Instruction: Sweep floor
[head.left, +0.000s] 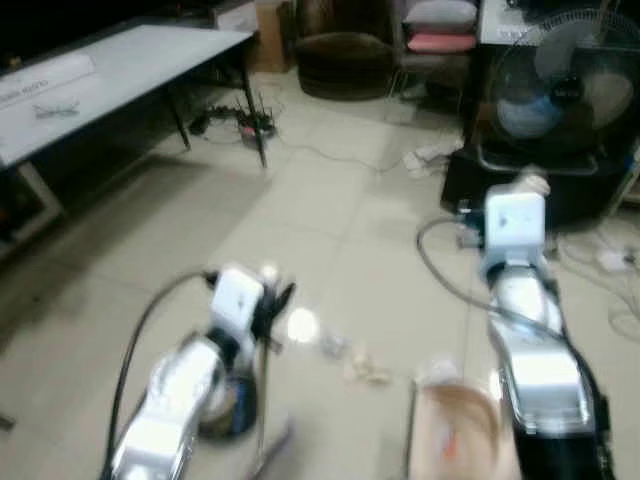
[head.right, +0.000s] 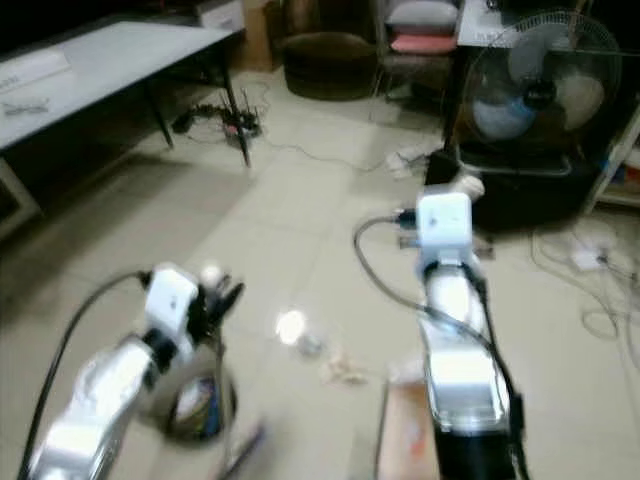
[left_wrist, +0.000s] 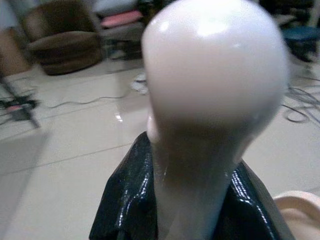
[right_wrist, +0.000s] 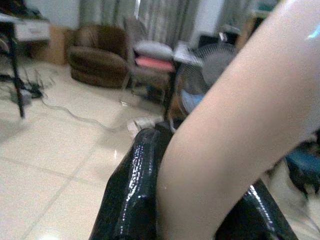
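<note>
Fingers of the left gripper are clamped around a cream, round-topped plastic handle knob, and a thin dark rod drops from that grip to the tiles. I take it for the broom's shaft, but blur hides its bristles. The right gripper is likewise closed around a cream curved plastic handle, black fingers pressing it from both sides. Below that arm sits a pale tan flat dustpan, partly covered by the silver forearm and cut off by the frame edge.

Small pale scraps of litter lie on the beige tile floor just to the left of the dustpan, between it and the dark rod. Judging by this, the sweep should run from the rod rightward toward the dustpan. The left arm is the one placed to push, while the right only has to steady the pan.

A dark round object left of the dustpan, under the left forearm, is too smeared to name. The bright spot near the litter looks like glare, though I cannot be sure.
</note>
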